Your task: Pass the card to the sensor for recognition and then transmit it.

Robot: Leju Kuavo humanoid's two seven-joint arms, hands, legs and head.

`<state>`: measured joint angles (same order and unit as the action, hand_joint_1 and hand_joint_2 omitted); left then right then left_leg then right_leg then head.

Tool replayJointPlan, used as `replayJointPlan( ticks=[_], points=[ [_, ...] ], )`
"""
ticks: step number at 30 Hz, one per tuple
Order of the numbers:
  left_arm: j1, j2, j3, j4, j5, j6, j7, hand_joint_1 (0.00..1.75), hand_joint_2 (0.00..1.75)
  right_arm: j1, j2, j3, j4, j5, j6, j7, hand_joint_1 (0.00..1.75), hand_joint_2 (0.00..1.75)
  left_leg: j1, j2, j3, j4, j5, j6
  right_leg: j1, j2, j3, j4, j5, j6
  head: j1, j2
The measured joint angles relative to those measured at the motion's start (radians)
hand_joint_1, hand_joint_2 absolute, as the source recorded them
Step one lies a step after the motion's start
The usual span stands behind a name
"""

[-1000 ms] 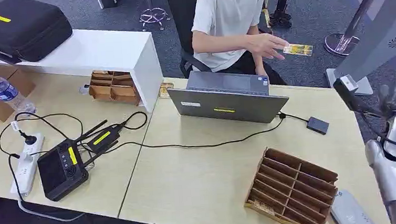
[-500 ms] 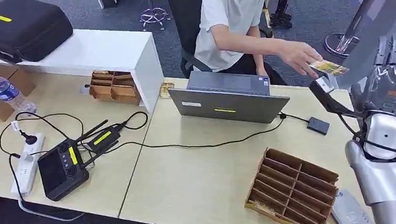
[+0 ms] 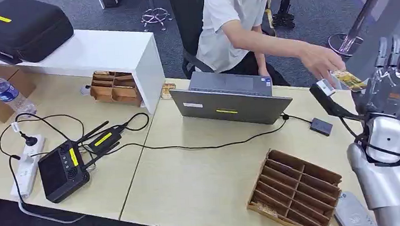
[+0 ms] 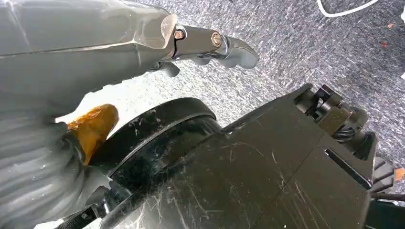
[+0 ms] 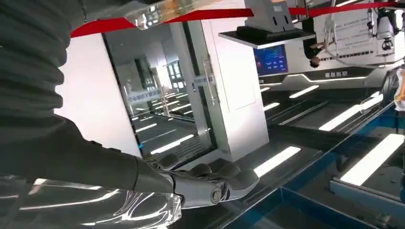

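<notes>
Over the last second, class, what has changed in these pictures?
The person's hand carried the card toward the right hand, which rose, fingers spread, holding nothing. The card stays in the person's grip. Laptop and divider box stayed put.

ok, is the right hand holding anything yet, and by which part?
Nothing. The right hand is raised with fingers apart; the card is in the person's hand, pinched at its near end.

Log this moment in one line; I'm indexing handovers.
phase: handover | card: in person's hand, beside right hand | right hand: raised, fingers apart, holding nothing | left hand: hanging over floor
</notes>
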<state>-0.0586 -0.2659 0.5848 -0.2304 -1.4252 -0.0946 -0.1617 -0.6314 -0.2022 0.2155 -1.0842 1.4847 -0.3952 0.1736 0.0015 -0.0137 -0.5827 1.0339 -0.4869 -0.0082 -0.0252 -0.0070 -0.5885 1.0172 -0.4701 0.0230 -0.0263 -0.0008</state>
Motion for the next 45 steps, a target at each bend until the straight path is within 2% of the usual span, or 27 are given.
replayJointPlan(
  ticks=[25,29,45],
  points=[
    [-0.001,0.0,0.005,0.0,0.031,-0.034,0.011,0.0,1.75,0.017,0.0,0.0,-0.021,-0.042,-0.002,-0.03,1.75,1.75,0.0,0.0,0.0,0.0,0.0,0.0,0.0,0.0,0.0,0.0,0.0,0.0,0.0,0.0],
    [-0.003,0.0,0.005,0.0,0.03,-0.056,0.021,0.0,1.75,0.017,0.0,0.0,-0.022,-0.053,-0.002,-0.034,1.75,1.75,0.0,0.0,0.0,0.0,0.0,0.0,0.0,0.0,0.0,0.0,0.0,0.0,0.0,0.0],
    [-0.002,-0.002,0.015,0.0,0.055,-0.051,0.01,0.0,1.75,0.043,-0.003,-0.002,-0.041,-0.061,-0.017,-0.031,1.75,1.75,0.0,0.0,0.0,0.0,0.0,0.0,0.0,0.0,0.0,0.0,0.0,0.0,0.0,0.0]
  ],
)
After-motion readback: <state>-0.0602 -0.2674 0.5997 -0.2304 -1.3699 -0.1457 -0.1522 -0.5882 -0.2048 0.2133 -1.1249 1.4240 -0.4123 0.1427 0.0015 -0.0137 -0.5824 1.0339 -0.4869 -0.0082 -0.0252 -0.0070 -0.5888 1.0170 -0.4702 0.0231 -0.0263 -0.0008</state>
